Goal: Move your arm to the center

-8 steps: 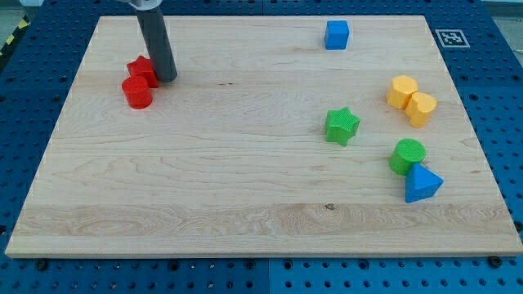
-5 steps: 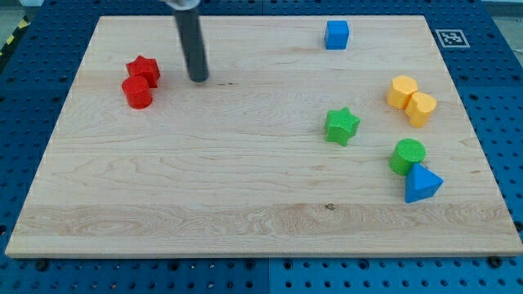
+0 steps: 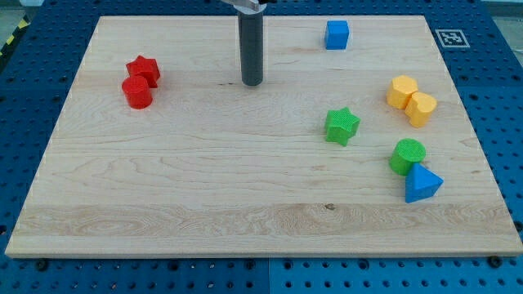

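My tip (image 3: 252,82) stands on the wooden board (image 3: 204,180) in its upper middle, touching no block. A red star (image 3: 145,69) and a red cylinder (image 3: 136,92) sit together well to the tip's left. A green star (image 3: 341,126) lies to the tip's lower right. A blue cube (image 3: 337,34) sits near the view's top, right of the rod.
Two yellow blocks (image 3: 402,91) (image 3: 422,108) touch each other at the view's right. Below them a green cylinder (image 3: 407,156) touches a blue triangular block (image 3: 422,183). A black-and-white marker (image 3: 451,37) sits off the board's top right corner.
My tip has slid to the right, away from the red star and red cylinder, toward the board's middle. No block has moved.
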